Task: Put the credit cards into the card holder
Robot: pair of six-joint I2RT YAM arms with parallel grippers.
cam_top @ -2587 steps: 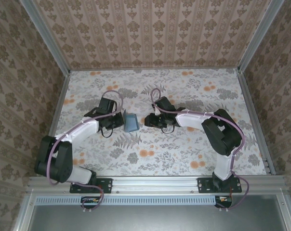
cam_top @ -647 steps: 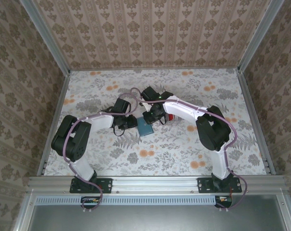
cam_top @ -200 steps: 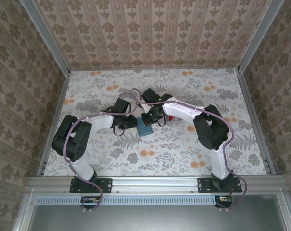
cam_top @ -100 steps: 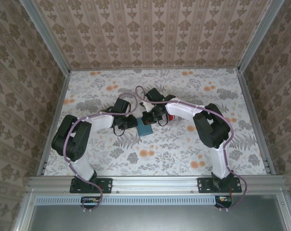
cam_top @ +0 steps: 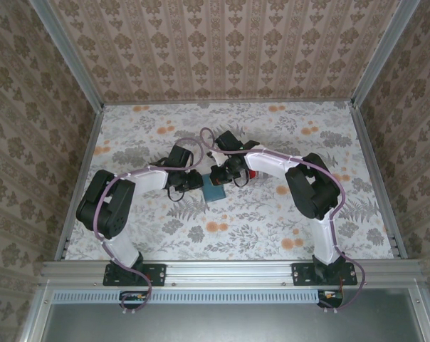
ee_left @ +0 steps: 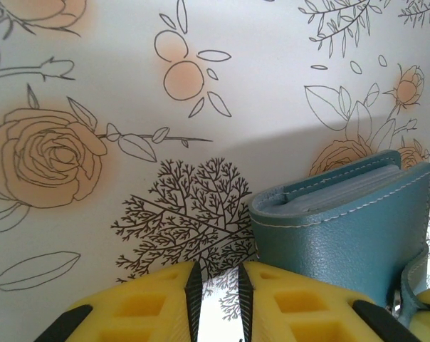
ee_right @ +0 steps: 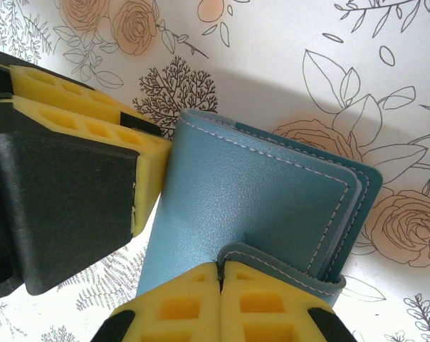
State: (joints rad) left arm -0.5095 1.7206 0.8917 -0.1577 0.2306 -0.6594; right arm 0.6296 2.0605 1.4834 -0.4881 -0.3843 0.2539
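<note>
The teal card holder (cam_top: 215, 189) lies folded on the floral table between both grippers. In the right wrist view the card holder (ee_right: 250, 192) has its strap curling up from the near edge, and my right gripper (ee_right: 220, 269) is shut on the end of that strap. My left gripper (cam_top: 194, 182) stands at the holder's left edge, one yellow finger (ee_right: 152, 160) touching it. In the left wrist view its fingers (ee_left: 151, 303) keep a narrow gap with only table pattern between them, and the card holder (ee_left: 343, 228) sits to their right. The credit cards are hidden or out of view.
A small red patch (cam_top: 252, 173) shows beside the right arm's wrist, too covered to identify. The table (cam_top: 307, 142) is walled by patterned panels on three sides, with metal rails along its edges.
The right arm's wrist has shifted slightly to the right over the last second. The card holder and the left arm have stayed put.
</note>
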